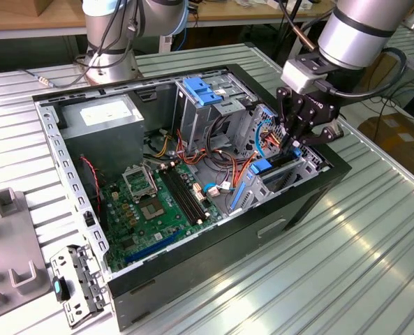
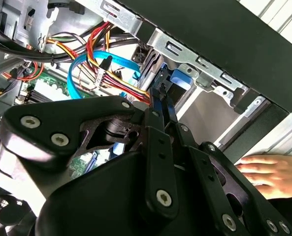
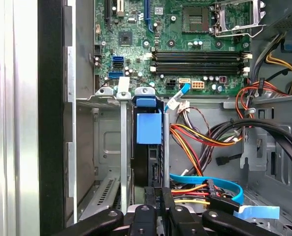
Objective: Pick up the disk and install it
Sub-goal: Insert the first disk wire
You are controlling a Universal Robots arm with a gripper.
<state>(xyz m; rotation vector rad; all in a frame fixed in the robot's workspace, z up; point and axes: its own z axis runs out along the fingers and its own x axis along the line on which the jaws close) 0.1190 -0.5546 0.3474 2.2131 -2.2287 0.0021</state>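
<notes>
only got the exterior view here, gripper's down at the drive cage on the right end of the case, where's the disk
observer: In the first wrist view the disk stands on edge in the cage slot, directly ahead of the gripper.
operator: anything crowding it
observer: A blue flat cable loops right beside the gripper, over red and yellow wires.
operator: anyone near the case
observer: Yes. In the second wrist view a person's hand lies just outside the case's black wall.
</notes>
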